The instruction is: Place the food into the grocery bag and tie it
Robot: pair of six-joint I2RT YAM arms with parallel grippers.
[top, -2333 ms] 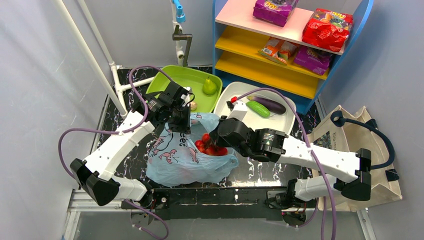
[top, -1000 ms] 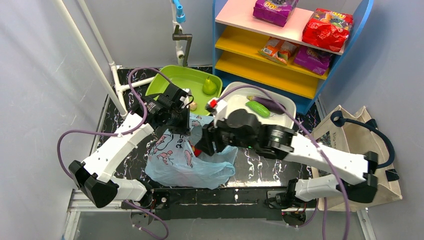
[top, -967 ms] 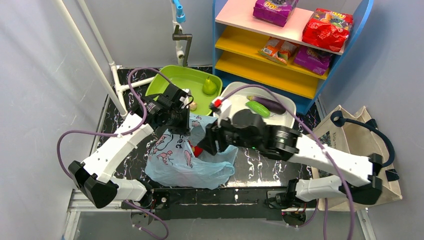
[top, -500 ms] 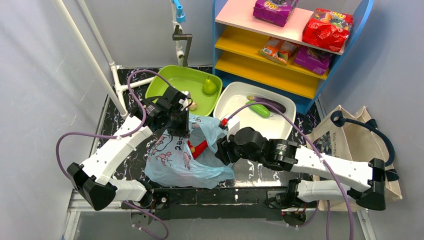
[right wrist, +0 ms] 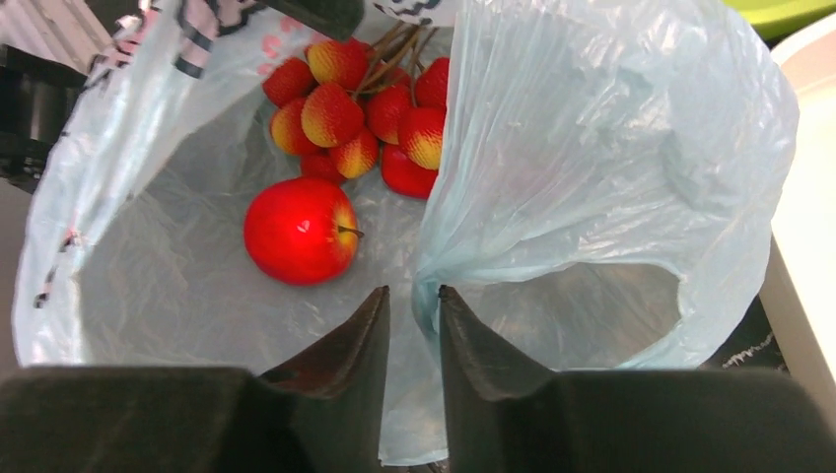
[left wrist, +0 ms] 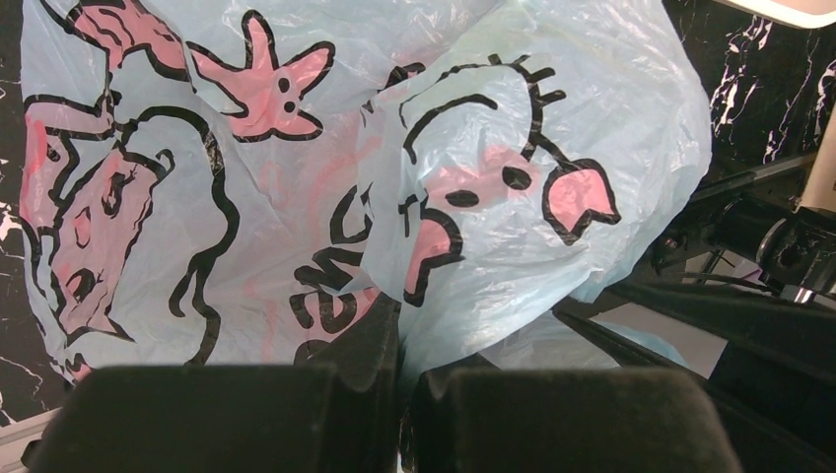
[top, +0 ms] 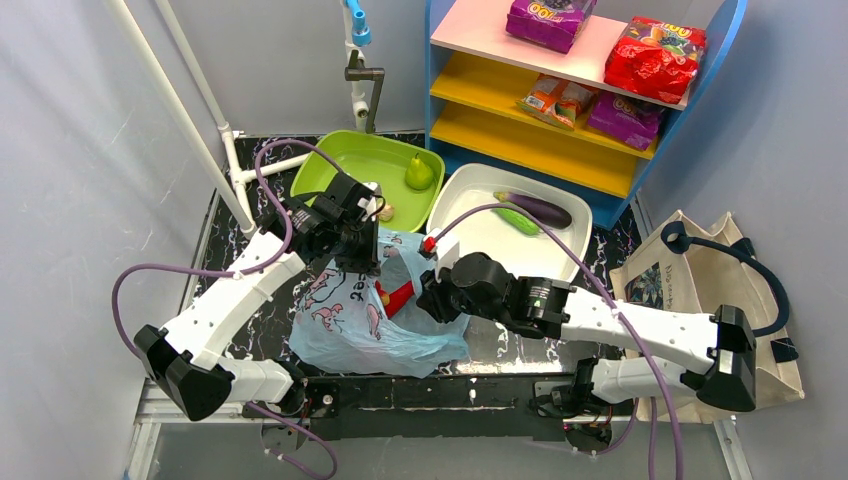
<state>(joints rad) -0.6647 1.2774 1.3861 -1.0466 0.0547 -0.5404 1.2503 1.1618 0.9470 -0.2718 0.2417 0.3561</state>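
Note:
The light-blue grocery bag (top: 345, 325) lies on the black table between my arms. My left gripper (top: 365, 255) is shut on its far rim and holds the mouth up; in the left wrist view (left wrist: 402, 330) the plastic (left wrist: 246, 197) is pinched between the fingers. My right gripper (top: 425, 298) is at the bag's right side. In the right wrist view (right wrist: 414, 293) the fingers stand slightly apart with a rolled handle edge (right wrist: 426, 276) between them. Inside the bag (right wrist: 611, 148) lie a round red fruit (right wrist: 299, 230) and a berry cluster (right wrist: 360, 113). Red fruit shows through the mouth.
A green tray (top: 350, 165) with a pear (top: 418, 172) stands behind the bag. A white tub (top: 480, 235) holds a cucumber (top: 520, 220) and an aubergine (top: 543, 208). A beige tote (top: 715, 300) stands at right. A shelf (top: 540, 140) of snack packs and white pipes (top: 200, 140) are behind.

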